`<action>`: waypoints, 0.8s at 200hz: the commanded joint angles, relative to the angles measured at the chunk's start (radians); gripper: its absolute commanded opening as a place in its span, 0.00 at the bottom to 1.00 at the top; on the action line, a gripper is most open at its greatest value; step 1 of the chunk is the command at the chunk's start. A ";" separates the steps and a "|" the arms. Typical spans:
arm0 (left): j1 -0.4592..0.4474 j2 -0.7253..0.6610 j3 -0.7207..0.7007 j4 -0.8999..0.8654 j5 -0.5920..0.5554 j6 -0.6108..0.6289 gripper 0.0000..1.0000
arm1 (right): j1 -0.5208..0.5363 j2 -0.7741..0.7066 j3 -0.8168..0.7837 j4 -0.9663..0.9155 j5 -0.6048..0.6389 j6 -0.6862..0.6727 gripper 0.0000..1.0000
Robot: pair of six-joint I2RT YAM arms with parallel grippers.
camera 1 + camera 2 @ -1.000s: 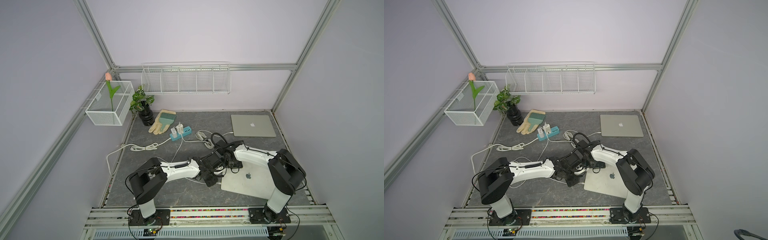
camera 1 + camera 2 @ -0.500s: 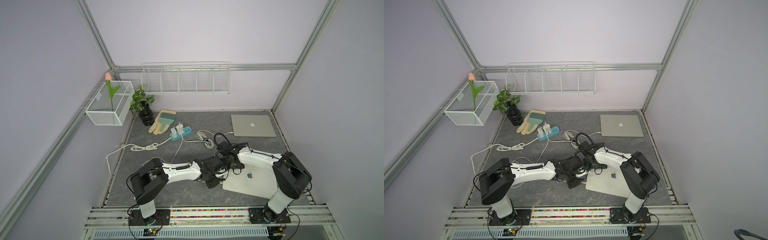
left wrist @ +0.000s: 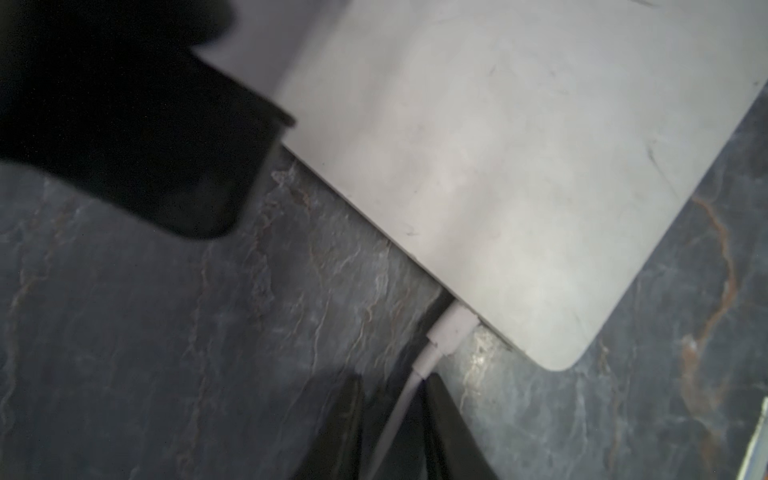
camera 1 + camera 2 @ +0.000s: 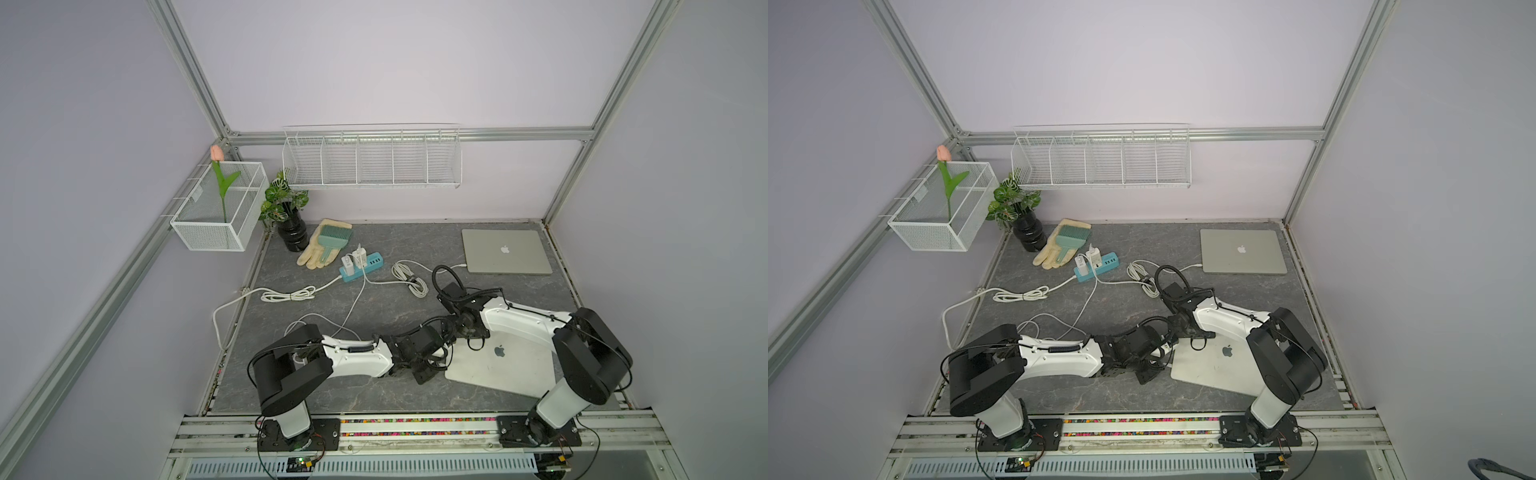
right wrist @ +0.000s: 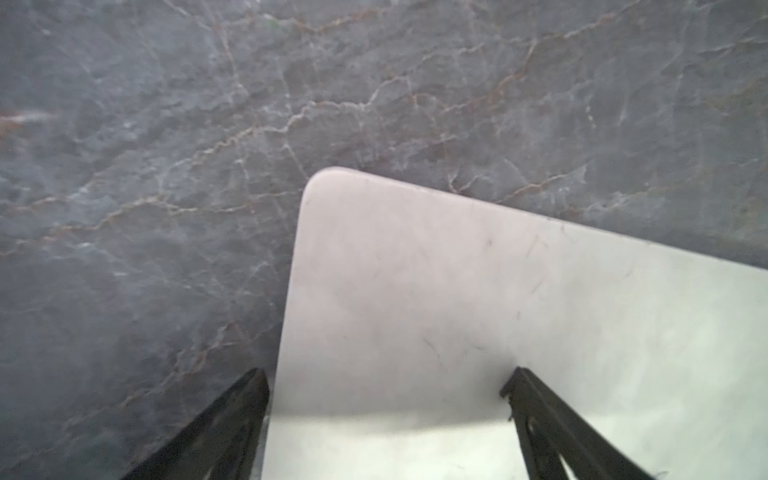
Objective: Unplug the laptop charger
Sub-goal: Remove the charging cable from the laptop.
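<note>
Now left jaws straddle charger cable (image 3: 424,360); plug (image 3: 451,328) seated in laptop (image 3: 498,166).

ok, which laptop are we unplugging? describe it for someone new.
On the grey stone tabletop, look toward the near edge. The silver laptop there lies askew, a white plug in its edge, the left gripper at the cable. The other laptop sits square in the far corner, no gripper near.

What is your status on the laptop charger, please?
Left gripper open, straddling the cable just behind the plug. Right gripper open wide over a corner of the near laptop. Plug seated in its port. Nothing blocking it.
</note>
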 commanded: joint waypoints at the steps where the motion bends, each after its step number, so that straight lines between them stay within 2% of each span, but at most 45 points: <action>1: 0.002 0.074 -0.053 -0.105 0.001 -0.020 0.18 | -0.014 0.110 -0.082 0.063 -0.241 0.022 0.93; 20: 0.002 0.081 -0.047 -0.115 0.012 -0.037 0.05 | -0.017 0.106 -0.078 0.051 -0.237 0.023 0.93; 32: 0.003 0.084 -0.034 -0.131 0.018 -0.041 0.00 | -0.018 0.110 -0.074 0.039 -0.234 0.024 0.93; 54: 0.003 0.090 -0.020 -0.151 0.011 -0.056 0.00 | -0.020 0.141 -0.071 0.002 -0.217 0.014 0.94; 75: 0.007 0.100 -0.012 -0.165 -0.048 -0.101 0.00 | -0.019 0.172 -0.041 -0.038 -0.199 0.006 0.94; 115: 0.059 0.081 -0.055 -0.143 -0.105 -0.203 0.00 | -0.025 0.181 -0.055 -0.035 -0.199 0.003 0.94; 160: 0.112 0.130 -0.002 -0.199 -0.151 -0.257 0.00 | -0.029 0.195 -0.058 -0.041 -0.190 -0.002 0.95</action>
